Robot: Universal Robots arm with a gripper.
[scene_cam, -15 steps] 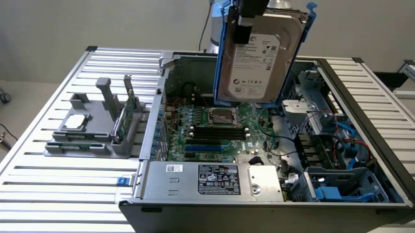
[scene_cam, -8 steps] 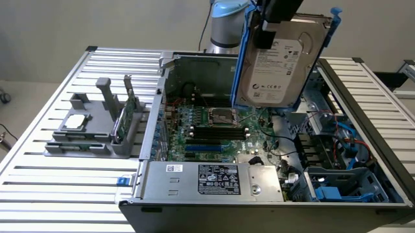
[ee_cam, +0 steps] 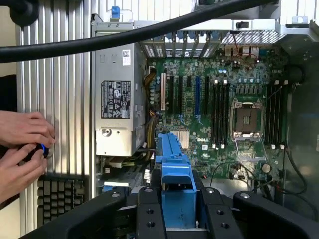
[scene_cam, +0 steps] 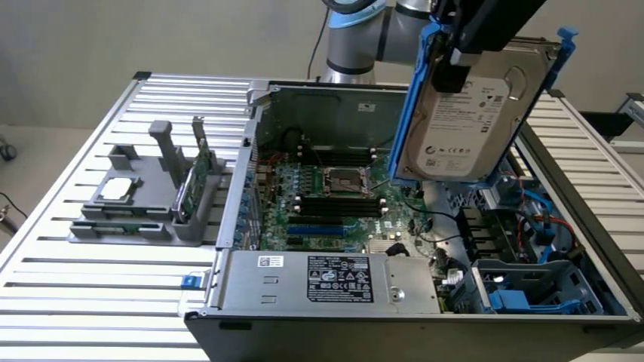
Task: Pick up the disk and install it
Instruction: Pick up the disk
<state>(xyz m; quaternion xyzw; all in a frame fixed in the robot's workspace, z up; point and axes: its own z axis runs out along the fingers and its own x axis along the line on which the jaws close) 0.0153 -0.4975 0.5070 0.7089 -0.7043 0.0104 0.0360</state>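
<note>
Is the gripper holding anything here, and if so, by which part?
Yes: the gripper holds the disk by its upper end, with the blue carrier frame between its jaws, above the open computer case.

Blue-framed silver disk [scene_cam: 471,128] hangs upright in midair.

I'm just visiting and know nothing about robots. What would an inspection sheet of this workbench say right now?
Surface: slatted metal table, carrying an open computer case.
Job's things: disk, raised above the case, label facing the exterior view.
Clutter: grey fixture on the exterior view's left, holding a silver chip and a green card.
Grippers: gripper shut on the disk's blue frame.
Cables: black cable crossing the wrist view; blue cables inside the case.
Surroundings: a person's hands near a keyboard.
</note>
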